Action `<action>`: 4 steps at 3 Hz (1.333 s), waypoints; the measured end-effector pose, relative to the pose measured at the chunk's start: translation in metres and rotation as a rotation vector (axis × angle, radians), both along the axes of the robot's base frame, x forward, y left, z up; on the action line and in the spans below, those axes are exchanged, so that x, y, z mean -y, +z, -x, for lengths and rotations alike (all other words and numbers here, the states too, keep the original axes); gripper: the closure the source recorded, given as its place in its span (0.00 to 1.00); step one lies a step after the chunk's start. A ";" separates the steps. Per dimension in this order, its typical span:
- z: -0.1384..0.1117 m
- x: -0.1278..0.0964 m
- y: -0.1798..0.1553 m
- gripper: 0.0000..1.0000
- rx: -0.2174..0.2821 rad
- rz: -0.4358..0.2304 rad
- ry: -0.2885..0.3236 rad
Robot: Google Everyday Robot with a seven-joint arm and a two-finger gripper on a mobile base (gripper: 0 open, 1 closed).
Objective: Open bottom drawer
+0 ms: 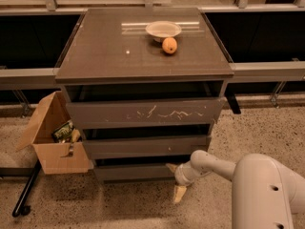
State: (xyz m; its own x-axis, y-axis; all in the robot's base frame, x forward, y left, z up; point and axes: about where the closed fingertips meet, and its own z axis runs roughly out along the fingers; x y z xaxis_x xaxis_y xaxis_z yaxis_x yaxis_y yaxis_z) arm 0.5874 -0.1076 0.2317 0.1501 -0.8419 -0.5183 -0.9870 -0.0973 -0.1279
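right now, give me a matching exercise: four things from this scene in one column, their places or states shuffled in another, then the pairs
1 bowl
2 cardboard box
3 gripper
4 top drawer front

a white scratches across it
b on the floor, left of the cabinet
c open, low by the right end of the bottom drawer
d on the cabinet top, next to the orange fruit

Pairs: 1-d, 2-b, 3-c, 4-a

The gripper (175,180) sits low at the right end of the bottom drawer (133,172), fingers (179,193) spread; an orange (169,45) lies beside a bowl (163,29) on the cabinet top (109,56).
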 end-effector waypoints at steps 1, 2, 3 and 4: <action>-0.001 -0.004 -0.002 0.00 0.022 0.020 0.006; -0.028 -0.018 -0.011 0.00 0.116 0.016 0.071; -0.049 -0.023 -0.021 0.00 0.161 0.013 0.097; -0.064 -0.028 -0.036 0.00 0.158 0.017 0.099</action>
State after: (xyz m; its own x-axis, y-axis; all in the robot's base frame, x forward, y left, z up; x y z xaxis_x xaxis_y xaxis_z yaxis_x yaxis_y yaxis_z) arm 0.6517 -0.0798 0.1957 0.3115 -0.8273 -0.4675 -0.9401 -0.1966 -0.2784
